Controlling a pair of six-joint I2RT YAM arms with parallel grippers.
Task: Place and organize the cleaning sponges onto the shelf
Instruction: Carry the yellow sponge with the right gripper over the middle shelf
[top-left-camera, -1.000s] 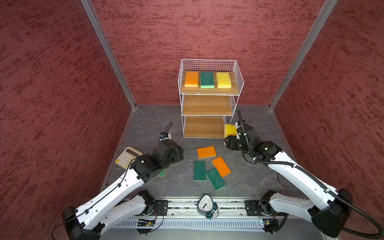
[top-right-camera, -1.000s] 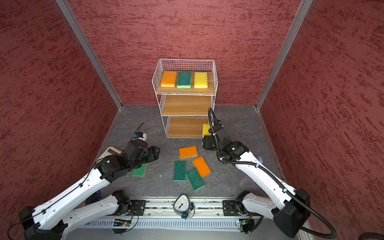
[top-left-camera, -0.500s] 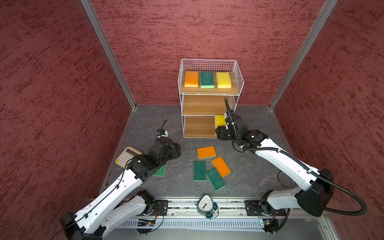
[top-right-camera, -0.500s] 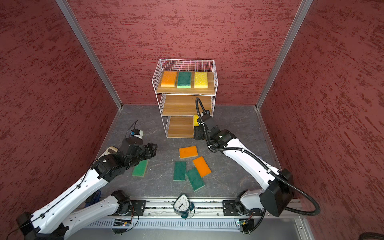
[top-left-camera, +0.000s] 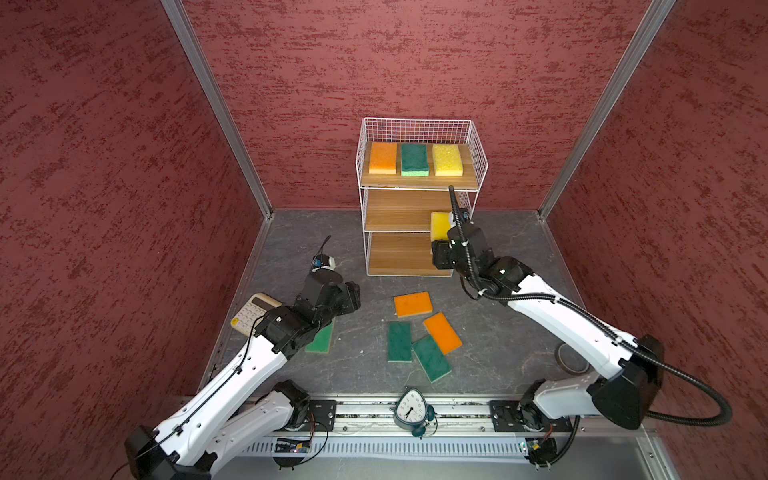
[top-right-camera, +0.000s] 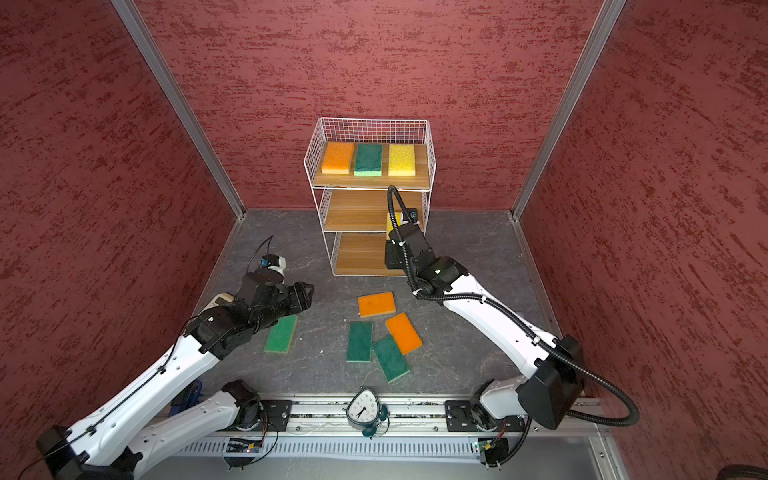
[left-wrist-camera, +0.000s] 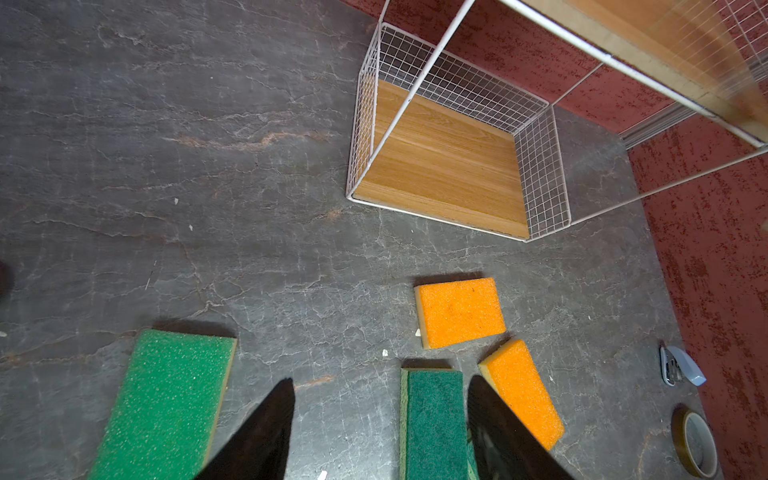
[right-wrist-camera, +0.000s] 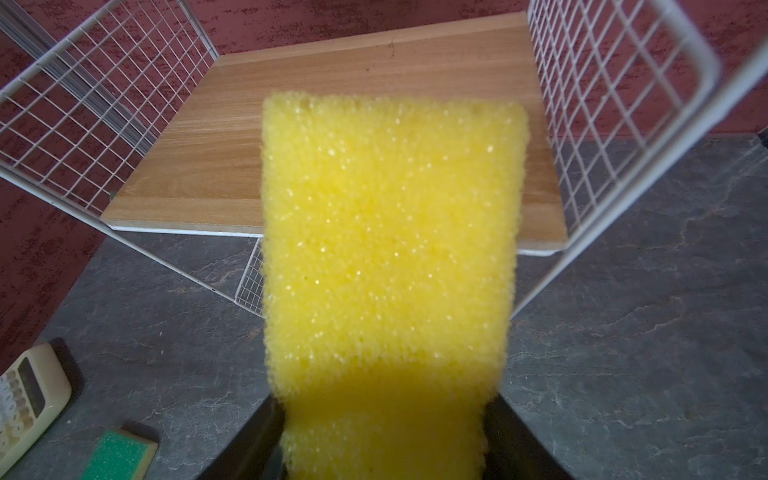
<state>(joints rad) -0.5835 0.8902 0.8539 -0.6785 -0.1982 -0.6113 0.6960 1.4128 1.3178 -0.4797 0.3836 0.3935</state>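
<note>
The right pincer (right-wrist-camera: 386, 449) is clenching the near end of the yellow sponge (right-wrist-camera: 390, 232), and the far end is reaching over the front edge of the middle board (top-left-camera: 395, 212) of the shelf (top-left-camera: 415, 124), close to the right wire wall. I cannot tell whether the foam is touching the wood yet. To do this well, I'd say the arm should be keeping the sponge level, sliding it deeper and clear of the wire, and letting go only once it is lying flat, at the right end so it is matching the row above.

The left pincer (left-wrist-camera: 381, 382) is hanging released and empty over the desk (left-wrist-camera: 208, 166), above the gap between two green sponges.

The top board (top-left-camera: 467, 174) is carrying three sponges (top-left-camera: 414, 159): orange, green, yellow, side by side. The bottom board (top-left-camera: 399, 257) is holding nothing. Five loose sponges (top-left-camera: 400, 340), two orange and three green, are lying on the desk.
</note>
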